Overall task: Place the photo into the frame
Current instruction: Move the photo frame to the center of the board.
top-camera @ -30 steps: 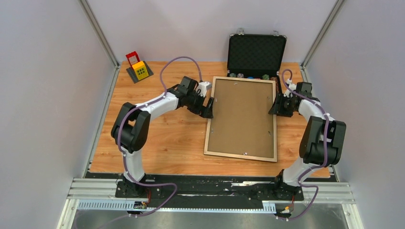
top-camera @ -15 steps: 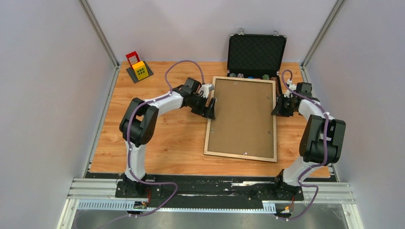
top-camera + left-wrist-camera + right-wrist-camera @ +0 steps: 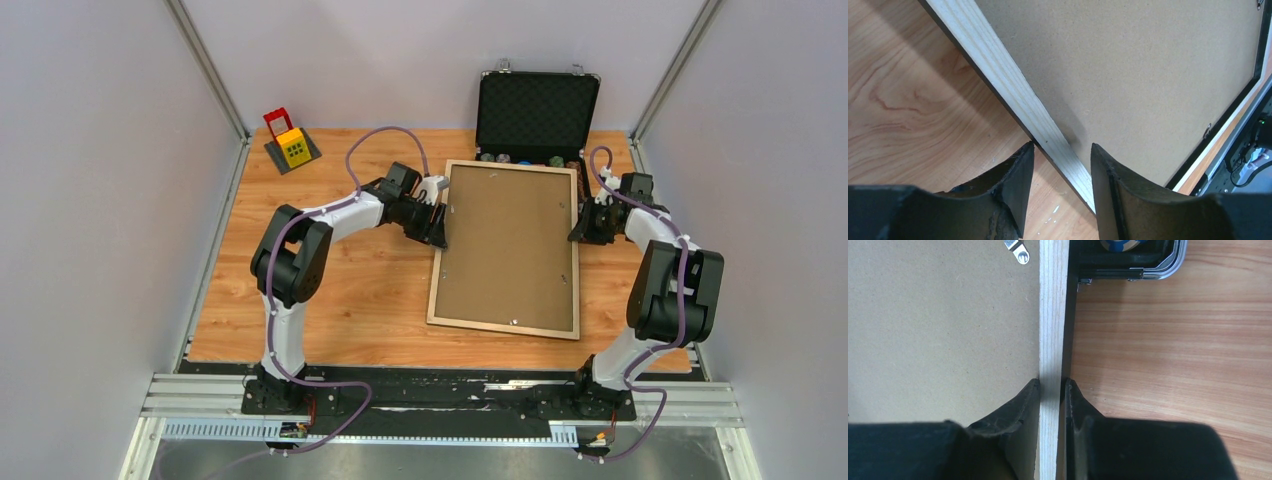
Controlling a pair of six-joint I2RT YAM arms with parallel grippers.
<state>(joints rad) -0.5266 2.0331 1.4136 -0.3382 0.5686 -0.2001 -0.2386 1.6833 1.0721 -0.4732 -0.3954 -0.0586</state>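
Observation:
The frame (image 3: 436, 272) lies face down on the wooden table, its pale wood rails around a plain brown backing board (image 3: 510, 245). The photo is out of view. My left gripper (image 3: 440, 228) is at the left rail; in the left wrist view (image 3: 1062, 150) its jaws straddle the pale rail (image 3: 998, 60), which crosses between them at a slant with gaps still showing. My right gripper (image 3: 581, 225) is at the right rail; in the right wrist view (image 3: 1052, 382) both fingers press on the pale rail (image 3: 1053, 300).
An open black chip case (image 3: 538, 110) stands just behind the frame's far end, its corner (image 3: 1128, 260) close to the right rail. A red and yellow toy on a grey plate (image 3: 291, 143) sits at the back left. A metal turn clip (image 3: 1017, 252) lies on the backing board.
My left gripper has moved right onto the frame's left rail and its jaws have narrowed around it. My right gripper's jaws have closed onto the right rail.

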